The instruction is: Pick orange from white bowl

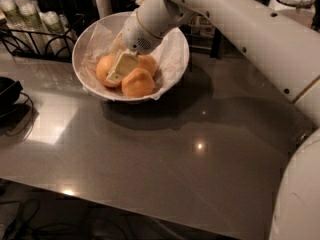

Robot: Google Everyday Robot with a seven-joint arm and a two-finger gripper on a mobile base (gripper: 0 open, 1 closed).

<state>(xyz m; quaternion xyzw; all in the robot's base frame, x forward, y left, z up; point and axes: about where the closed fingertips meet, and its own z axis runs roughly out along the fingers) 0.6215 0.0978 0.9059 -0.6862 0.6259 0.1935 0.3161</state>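
Rack of black wire [35, 39] stands well left of the gripper [120, 70]. White bowl [79, 59], paper-lined, encloses the gripper, which sits low among three fruits. Pale orange [103, 66] touches the gripper's left side. The orange [137, 84], deeper in colour, lies just right and in front of it. Third orange [149, 63] lies right, behind. Gripper opening: a little over half. Grey table [150, 154] extends in front.

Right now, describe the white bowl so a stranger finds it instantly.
On the glossy grey table, look to the back, just left of the middle, beside the black wire rack. The large round white paper-lined bowl is the only thing holding three oranges, with the robot's cream pincer among them.
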